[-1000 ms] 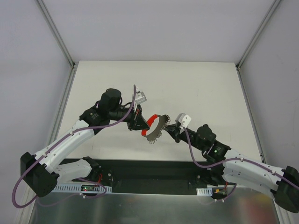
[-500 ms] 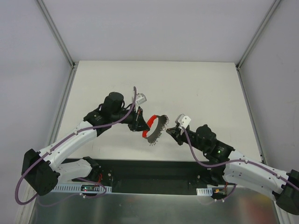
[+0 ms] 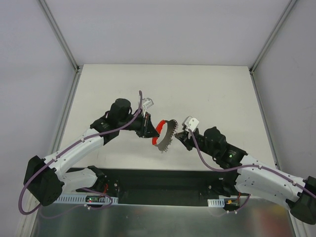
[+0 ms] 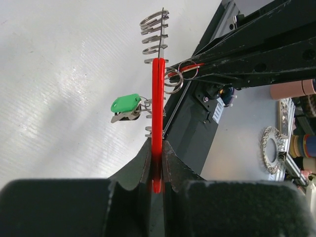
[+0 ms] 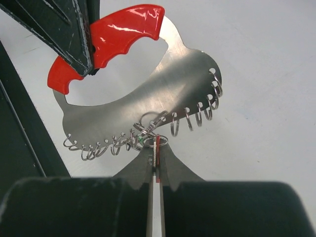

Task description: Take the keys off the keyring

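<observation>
The keyring is a red curved grip on a crescent steel plate with several small wire rings along its outer edge. It hangs in the air above the table. My left gripper is shut on the red grip, which shows edge-on in that view. A green-headed key hangs from a ring on the left side. My right gripper is shut on a thin flat key, seen edge-on, that hangs from a ring at the plate's lower edge. The other keys are hidden.
The white table lies below, with grey walls and metal rails round it. A black strip runs along the near edge between the arm bases. The left fingers fill the upper left of the right wrist view.
My right gripper has shifted slightly left and up, closer to the keyring plate. The left gripper and keyring have moved down a little.
</observation>
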You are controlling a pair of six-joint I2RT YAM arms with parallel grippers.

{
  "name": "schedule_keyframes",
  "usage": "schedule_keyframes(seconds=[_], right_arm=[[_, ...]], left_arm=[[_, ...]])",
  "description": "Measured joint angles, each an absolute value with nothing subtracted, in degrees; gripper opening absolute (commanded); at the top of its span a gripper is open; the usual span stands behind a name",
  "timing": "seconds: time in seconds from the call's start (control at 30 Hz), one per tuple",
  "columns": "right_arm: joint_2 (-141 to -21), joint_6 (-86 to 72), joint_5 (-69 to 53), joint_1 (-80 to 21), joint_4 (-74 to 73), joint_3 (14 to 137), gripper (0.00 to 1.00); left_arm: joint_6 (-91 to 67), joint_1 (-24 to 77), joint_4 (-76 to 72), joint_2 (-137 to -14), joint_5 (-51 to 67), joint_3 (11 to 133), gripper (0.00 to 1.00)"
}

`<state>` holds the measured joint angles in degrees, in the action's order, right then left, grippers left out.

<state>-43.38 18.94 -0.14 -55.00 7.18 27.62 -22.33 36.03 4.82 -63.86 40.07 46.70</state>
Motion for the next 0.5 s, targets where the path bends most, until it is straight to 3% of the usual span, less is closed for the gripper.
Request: schedule_keyframes(seconds=[0.2,0.33,0.5], right_arm=[[-44.56,19.62,0.32,-55.0,5.67,28.91,0.01],[-45.04,20.56,0.64,-55.0,4.56,30.37,0.01],[-45.8,21.65,0.69,-55.0,3.16,32.1,0.01]], left_arm=[[-23.51,35.88,4.08,-63.88,38.63,45.08,0.26],[-23.44,35.51,4.21,-63.55,37.8,44.01,0.43],[-23.16,34.85,4.14,-61.21,36.42,43.66,0.52]])
